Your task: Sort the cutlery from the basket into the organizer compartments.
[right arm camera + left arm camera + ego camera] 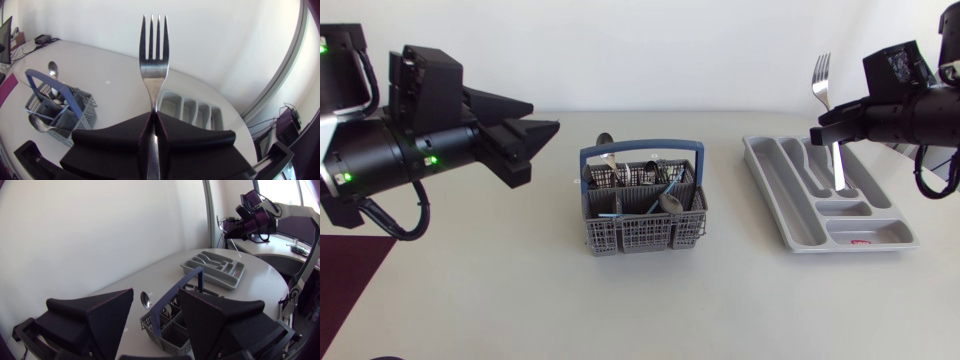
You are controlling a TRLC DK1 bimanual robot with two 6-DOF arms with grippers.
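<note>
Fork [824, 85] upright, tines up, handle pinched in right jaws over organizer [775, 205]; left jaws wide apart, empty.

The fork [154, 65] handle is partly hidden inside the right pincer [153, 120]. The basket [645, 236] walls half hide its tangled cutlery [670, 201].

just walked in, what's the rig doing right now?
Cutlery sort, part way through. The right gripper is shut on a fork, held tines up above the grey organizer. The left gripper is open, off to the left of the basket and touching nothing. The basket holds several pieces of cutlery, and one spoon stands up in the back of it.
</note>
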